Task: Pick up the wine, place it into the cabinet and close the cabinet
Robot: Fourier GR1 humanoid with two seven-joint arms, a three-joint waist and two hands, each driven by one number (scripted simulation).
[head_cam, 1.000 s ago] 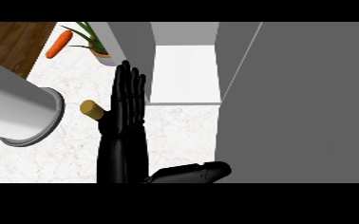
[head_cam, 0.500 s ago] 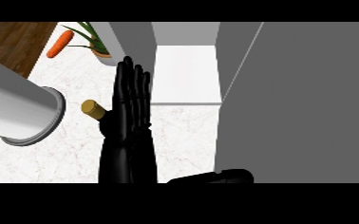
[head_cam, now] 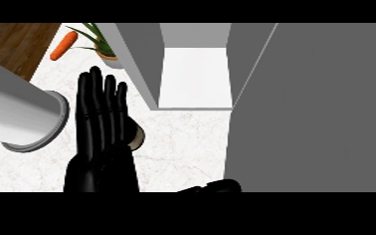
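Observation:
The wine bottle shows only as a tan, cork-coloured end on the marble counter, mostly hidden behind my left hand. That hand stands upright and open, fingers straight, at the lower left. The cabinet is open, its white inside lit, with the grey door swung out and filling the right side. Only a small black part of my left thumb peeks in at the lower edge, near the foot of the door.
A large grey cylinder lies at the left edge. An orange carrot and a potted green plant sit at the back left, beside a strip of brown wood.
My left thumb has shifted with the hand, so less of it shows at the lower edge. The left hand has moved left and covers more of the bottle.

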